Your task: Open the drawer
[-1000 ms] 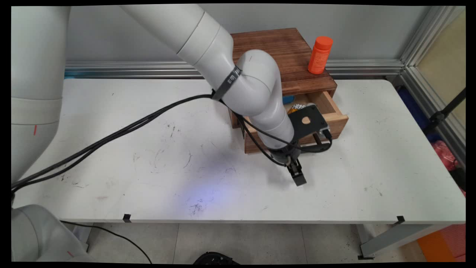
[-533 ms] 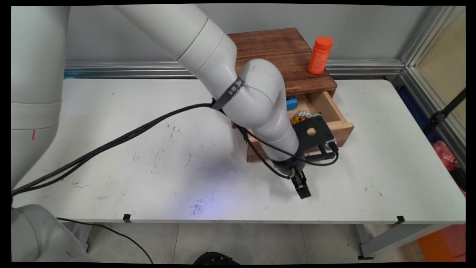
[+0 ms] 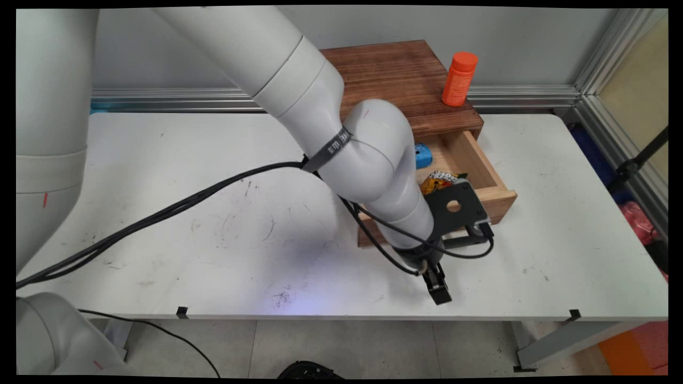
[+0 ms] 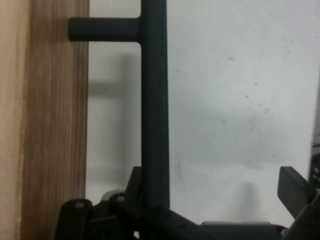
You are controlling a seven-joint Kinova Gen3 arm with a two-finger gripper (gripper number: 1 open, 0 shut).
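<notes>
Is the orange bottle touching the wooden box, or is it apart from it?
Touching. The main view shows the bottle standing upright on the top of the box, with its base resting on the wood near the right edge.

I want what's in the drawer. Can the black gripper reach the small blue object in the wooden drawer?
Probably yes. The wooden drawer stands open and the small blue object lies uncovered near its back; the black gripper is down at the black handle.
</notes>
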